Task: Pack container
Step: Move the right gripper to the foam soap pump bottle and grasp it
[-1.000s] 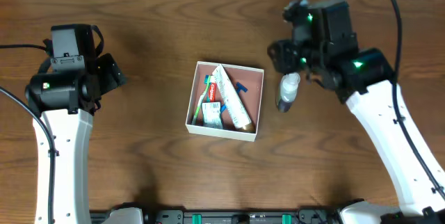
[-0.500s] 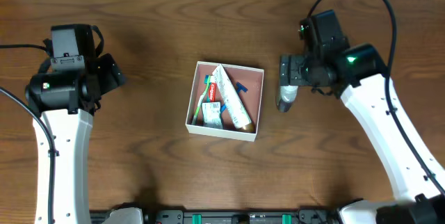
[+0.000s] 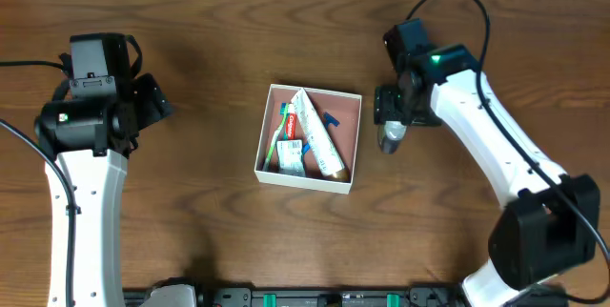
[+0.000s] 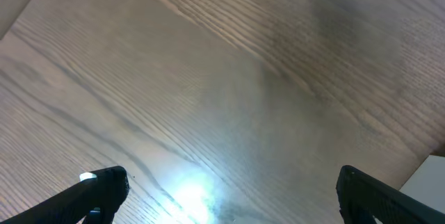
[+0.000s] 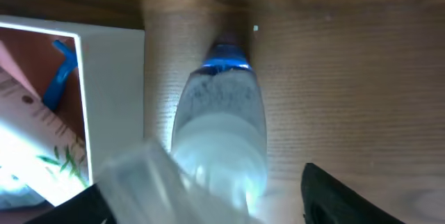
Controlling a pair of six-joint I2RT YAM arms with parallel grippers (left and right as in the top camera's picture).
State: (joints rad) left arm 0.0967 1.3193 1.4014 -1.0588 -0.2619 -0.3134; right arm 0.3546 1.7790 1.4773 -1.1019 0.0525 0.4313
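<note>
The container [image 3: 303, 178], a shallow white-walled box with a pinkish-brown inside, sits mid-table and holds a toothpaste tube [image 3: 315, 132], a green toothbrush [image 3: 278, 135] and other small toiletries. A clear bottle [image 3: 389, 138] with a blue end stands on the table just right of it. My right gripper [image 3: 392, 109] is open and low over that bottle. In the right wrist view the bottle [image 5: 222, 126] stands between the spread fingers [image 5: 208, 200], beside the container's white wall [image 5: 111, 92]. My left gripper [image 3: 152, 100] is open and empty over bare wood [image 4: 236, 206].
The table is dark wood. My left arm stands at the left, well away from the container. A white corner [image 4: 432, 182] shows at the lower right of the left wrist view. A black cable [image 3: 457, 2] loops over my right arm.
My right arm has swung in and come down over the clear bottle, now covering its upper part. The bottle, the container and my left arm have not moved.
</note>
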